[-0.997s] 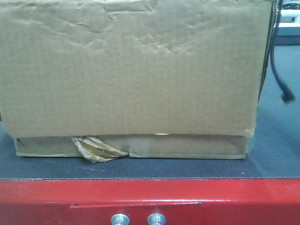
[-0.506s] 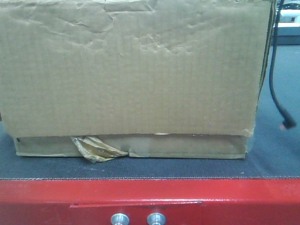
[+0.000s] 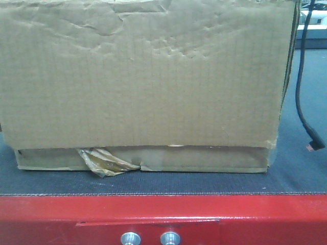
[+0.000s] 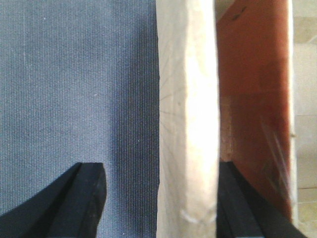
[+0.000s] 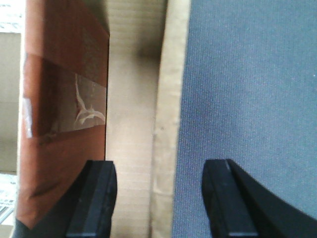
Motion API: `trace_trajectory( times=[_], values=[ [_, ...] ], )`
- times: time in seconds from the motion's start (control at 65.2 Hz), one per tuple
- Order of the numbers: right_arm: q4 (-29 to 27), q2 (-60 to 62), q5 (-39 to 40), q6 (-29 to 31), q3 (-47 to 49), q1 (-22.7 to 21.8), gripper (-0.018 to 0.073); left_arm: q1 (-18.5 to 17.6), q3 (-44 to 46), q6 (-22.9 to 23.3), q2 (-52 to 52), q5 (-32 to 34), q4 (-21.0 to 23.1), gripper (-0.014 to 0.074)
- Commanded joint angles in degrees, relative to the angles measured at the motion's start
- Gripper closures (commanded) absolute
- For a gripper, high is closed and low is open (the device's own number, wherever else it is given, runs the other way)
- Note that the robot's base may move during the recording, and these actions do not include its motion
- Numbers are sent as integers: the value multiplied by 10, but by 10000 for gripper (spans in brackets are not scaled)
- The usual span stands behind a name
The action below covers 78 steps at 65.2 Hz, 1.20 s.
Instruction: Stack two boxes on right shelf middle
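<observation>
sitting stacked on the grey-matted surface (image 3: 296, 173) – tall box (image 3: 143, 76) on top, dented and creased across its upper face, thin flat box (image 3: 204, 159) under it. the tall one overhangs a little at the front and right. crumpled glossy tape tag (image 3: 104, 162) hangs from the flat box's front, left of centre. red front edge (image 3: 255, 214) below the mat, two round metal fasteners (image 3: 131, 238) at the bottom. black cable (image 3: 299, 92) dangles just right of the stack, plug end clear of the mat.

left end effector (image 4: 161, 203): fingers (image 4: 86, 198) spread wide, straddling a pale cardboard edge (image 4: 188, 124), one over the mat, gripping nothing. right end effector (image 5: 161, 198): fingers (image 5: 94, 198) likewise apart – cardboard rim (image 5: 168, 124) between them, not pinched. which box each rim belongs to, cannot tell.
</observation>
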<state>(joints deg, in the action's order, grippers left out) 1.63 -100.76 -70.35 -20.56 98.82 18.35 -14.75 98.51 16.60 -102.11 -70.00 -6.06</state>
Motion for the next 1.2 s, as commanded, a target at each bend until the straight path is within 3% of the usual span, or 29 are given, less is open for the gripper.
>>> trace_trajectory(
  times=[0.0,0.245,0.338,0.445,0.568,0.644,0.813,1.181],
  values=[
    [8,7,4,-1,-1,1,283,1,3,0,2,0,-2,258],
    [8,7,4,-1,-1,1,285,1,3,0,2,0,-2,258],
    [10,4,4,-1,-1,1,347,1,3,5,2,0,-2,295],
    [19,-2,4,-1,-1,1,498,-2,3,20,2,0,2,426],
    [83,-6,4,-38,-1,13,722,-14,3,25,2,0,3,708],
    [126,-2,4,-57,-1,24,720,-27,3,40,4,0,-10,708],
    [126,0,4,-57,-1,36,720,-61,5,86,14,0,-75,708],
    [128,43,45,-71,25,42,721,-68,97,91,38,0,-81,708]
  ],
)
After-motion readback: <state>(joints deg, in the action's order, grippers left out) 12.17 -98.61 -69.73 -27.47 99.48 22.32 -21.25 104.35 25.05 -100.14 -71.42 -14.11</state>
